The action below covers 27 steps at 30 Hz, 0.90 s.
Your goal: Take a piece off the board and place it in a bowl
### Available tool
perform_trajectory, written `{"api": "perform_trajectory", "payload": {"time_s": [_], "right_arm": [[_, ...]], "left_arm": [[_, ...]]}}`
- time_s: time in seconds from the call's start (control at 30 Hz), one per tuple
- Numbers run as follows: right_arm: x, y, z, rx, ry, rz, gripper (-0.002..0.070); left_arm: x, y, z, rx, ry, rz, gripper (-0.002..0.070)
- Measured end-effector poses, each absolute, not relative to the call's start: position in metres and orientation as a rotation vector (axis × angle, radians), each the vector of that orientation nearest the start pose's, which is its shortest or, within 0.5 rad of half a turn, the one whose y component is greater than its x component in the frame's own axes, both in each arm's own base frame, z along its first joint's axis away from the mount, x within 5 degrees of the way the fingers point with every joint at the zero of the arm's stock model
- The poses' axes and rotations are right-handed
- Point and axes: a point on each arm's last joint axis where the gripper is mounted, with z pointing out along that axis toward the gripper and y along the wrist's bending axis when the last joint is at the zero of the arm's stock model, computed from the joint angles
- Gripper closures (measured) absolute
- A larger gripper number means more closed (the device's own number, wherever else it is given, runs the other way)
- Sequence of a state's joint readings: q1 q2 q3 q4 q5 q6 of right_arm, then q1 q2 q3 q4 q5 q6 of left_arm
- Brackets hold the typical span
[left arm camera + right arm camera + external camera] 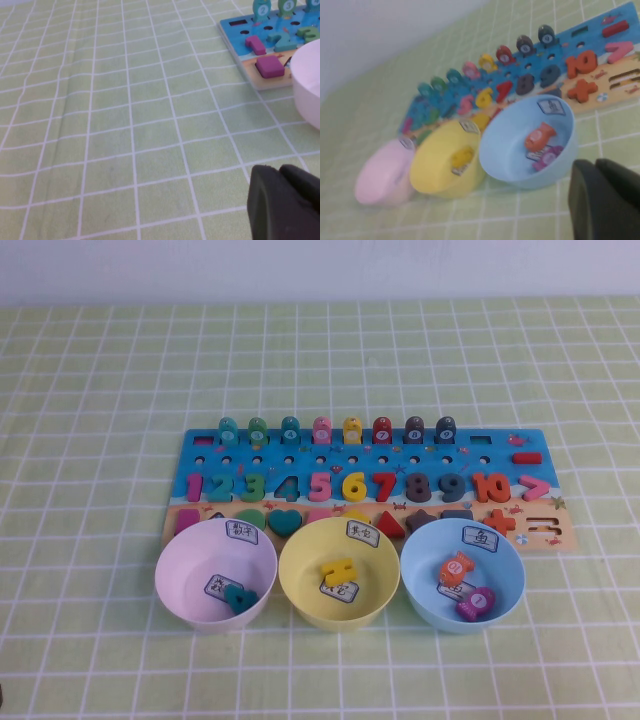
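While both arms sit back out of my high view, the orange "10" piece (491, 486) lies flat in the number row of the board (205, 448), just beside the dark 9 (453, 486) on one side and the pink "greater than" sign (535, 488) on the other. Its long axis runs along that row, across my view from left to right, and the digits read upright from my side, their tops toward the far edge where the ring pegs (322, 429) stand.

Near me, three bowls stand in a line against the board's near edge: the pink-lilac bowl (175, 585) on the left, a yellow bowl (300, 590) in the middle, a light blue bowl (425, 590) on the right.

Underneath everything, the counter (90, 440) wears a pale green cloth with a white grid, and a plain white wall closes the far side.

My left claw (286, 202) is held up over bare cloth, well away from the board; my right claw (607, 200) is held back, well away from the blue bowl. Only the dark bodies show, so I cannot tell how either stands.
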<state>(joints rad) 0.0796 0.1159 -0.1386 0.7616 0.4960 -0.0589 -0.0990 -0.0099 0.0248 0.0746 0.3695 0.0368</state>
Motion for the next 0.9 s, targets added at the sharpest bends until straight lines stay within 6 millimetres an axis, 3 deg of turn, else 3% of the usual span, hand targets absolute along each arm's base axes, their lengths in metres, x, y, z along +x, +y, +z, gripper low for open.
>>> {"api": "perform_trajectory", "payload": {"time_s": [0.23,0.33,0.43,0.63,0.9], "right_arm": [[0.089,0.029,0.3,-0.083,2.365,0.372,0.0695],[0.113,0.021,0.322,-0.163,2.575,0.2,0.0695],[0.144,0.019,0.339,-0.192,2.671,0.119,0.0695],[0.21,0.027,0.36,-0.318,2.694,0.139,0.0695],[0.298,0.039,0.361,-0.414,2.707,0.162,0.0695]], "left_arm": [[0.053,-0.003,0.172,0.173,1.859,0.03,0.0678],[0.053,-0.003,0.172,0.173,1.859,0.03,0.0678],[0.053,-0.003,0.172,0.173,1.859,0.03,0.0678],[0.053,-0.003,0.172,0.173,1.859,0.03,0.0678],[0.053,-0.003,0.172,0.173,1.859,0.03,0.0678]]}}
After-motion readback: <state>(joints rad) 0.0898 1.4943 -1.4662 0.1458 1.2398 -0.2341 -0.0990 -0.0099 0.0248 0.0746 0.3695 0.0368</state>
